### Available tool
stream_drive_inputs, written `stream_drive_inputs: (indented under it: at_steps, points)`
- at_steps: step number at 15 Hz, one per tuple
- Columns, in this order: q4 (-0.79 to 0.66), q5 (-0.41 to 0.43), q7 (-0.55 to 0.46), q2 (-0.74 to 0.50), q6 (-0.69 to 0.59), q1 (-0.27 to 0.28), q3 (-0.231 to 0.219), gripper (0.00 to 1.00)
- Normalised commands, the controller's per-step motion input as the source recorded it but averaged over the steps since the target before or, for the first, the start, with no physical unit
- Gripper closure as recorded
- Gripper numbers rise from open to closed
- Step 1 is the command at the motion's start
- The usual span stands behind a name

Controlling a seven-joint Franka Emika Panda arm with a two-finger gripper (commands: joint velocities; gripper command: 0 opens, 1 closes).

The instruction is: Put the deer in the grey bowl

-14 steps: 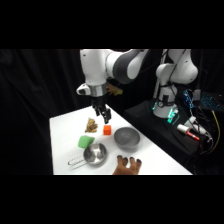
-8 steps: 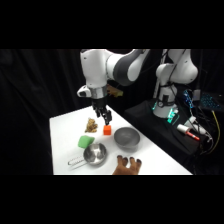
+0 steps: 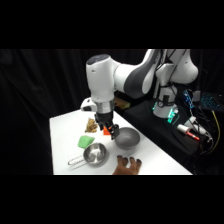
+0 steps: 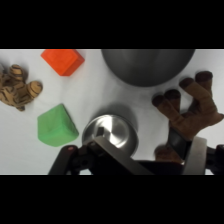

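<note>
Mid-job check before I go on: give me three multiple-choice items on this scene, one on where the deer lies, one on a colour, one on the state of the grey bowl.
1. Where is the deer?
A. In the grey bowl
B. On the table near its front edge
C. In the steel pan

2. What colour is the block beside the steel pan?
A. Blue
B. Yellow
C. Green

3. What is in the grey bowl?
A. Nothing
B. The orange block
C. The striped toy

Answers:
1 B: in the side view the deer lies on the white table, in front of the bowl.
2 C: the wrist view shows it green.
3 A: the side view shows nothing in it; the orange block and the striped toy lie on the table.
</note>
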Motion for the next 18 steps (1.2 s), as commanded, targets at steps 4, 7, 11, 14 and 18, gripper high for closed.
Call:
stream_drive_inputs:
  at_steps: [4, 7, 11, 14, 18]
  points:
    - [0.23, 0.06, 0.05, 0.19, 0.11, 0.116, 0.077, 0.0]
    - [0.26, 0.088, 0.02, 0.23, 0.12, 0.101, 0.074, 0.0]
    - [0.29, 0.038, 0.04, 0.32, 0.2, 0.106, 0.033, 0.0]
    - [0.29, 0.007, 0.04, 0.37, 0.21, 0.083, -0.013, 0.0]
    - [0.26, 0.021, 0.01, 0.34, 0.19, 0.055, -0.023, 0.0]
